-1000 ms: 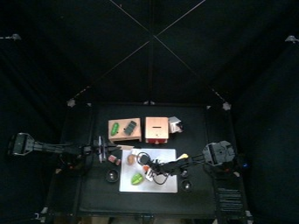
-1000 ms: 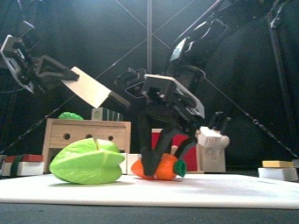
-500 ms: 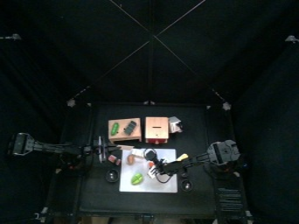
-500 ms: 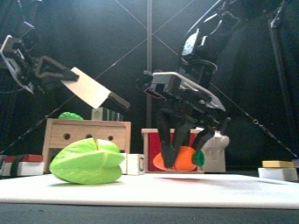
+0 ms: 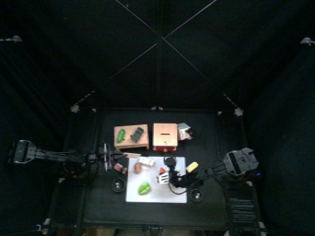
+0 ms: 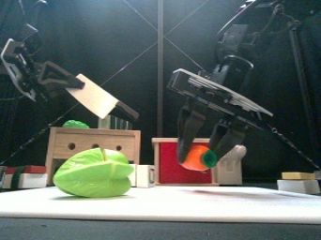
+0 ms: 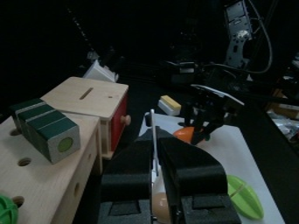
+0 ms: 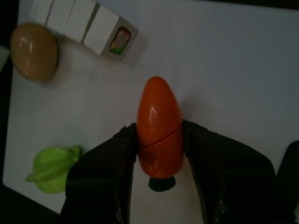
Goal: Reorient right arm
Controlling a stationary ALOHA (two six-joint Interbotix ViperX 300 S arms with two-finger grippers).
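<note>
Right arm [image 6: 245, 42] up over mid surface [image 6: 189, 204], its tool [image 6: 207, 155] clenched on orange carrot [image 8: 159, 122], lifted clear of white mat. Reorientation looks partway: carrot hangs roughly sideways, not set down. Left tool [image 7: 163, 179] clenched on cleaver [image 6: 98, 97], parked left.

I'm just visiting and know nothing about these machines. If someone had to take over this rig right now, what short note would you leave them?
Right gripper: shut on the orange carrot, held up off the white mat.
Left gripper: shut on a toy cleaver, raised at the table's left.
Green leafy toy lies on the mat.
Done: carrot lifted.
Left: finish turning the right arm; how far is unclear.
</note>
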